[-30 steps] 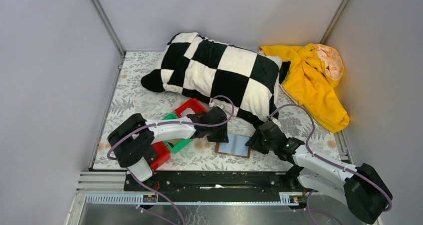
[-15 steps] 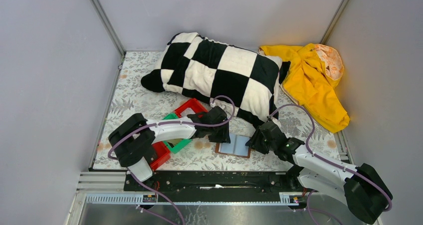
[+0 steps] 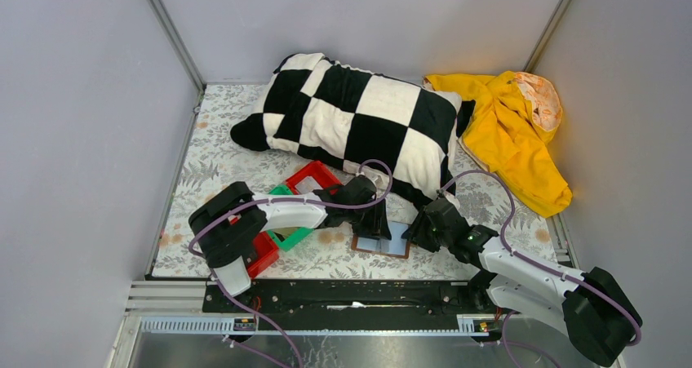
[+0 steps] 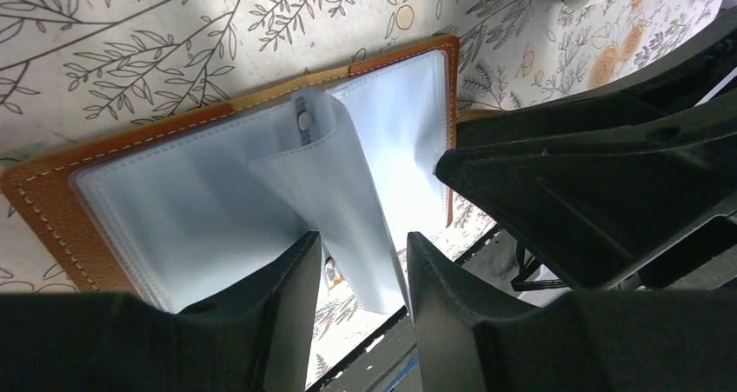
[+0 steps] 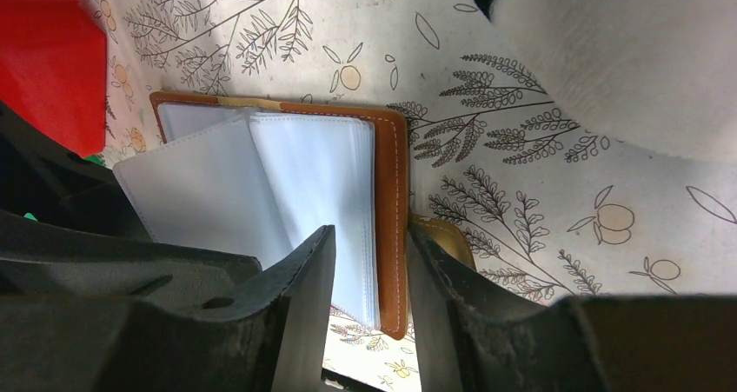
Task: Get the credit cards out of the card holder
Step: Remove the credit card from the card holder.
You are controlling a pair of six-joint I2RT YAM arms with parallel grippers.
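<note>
The card holder lies open on the floral counter. Both hands are half-open: the left hand straddles a raised sleeve, and the right hand straddles the holder's right edge. The step looks like searching the sleeves. Next, pinch and turn this one.

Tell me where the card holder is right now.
In the top view the card holder lies open on the floral tablecloth near the front edge, between the left claw and the right claw, just right of the green bin.
</note>
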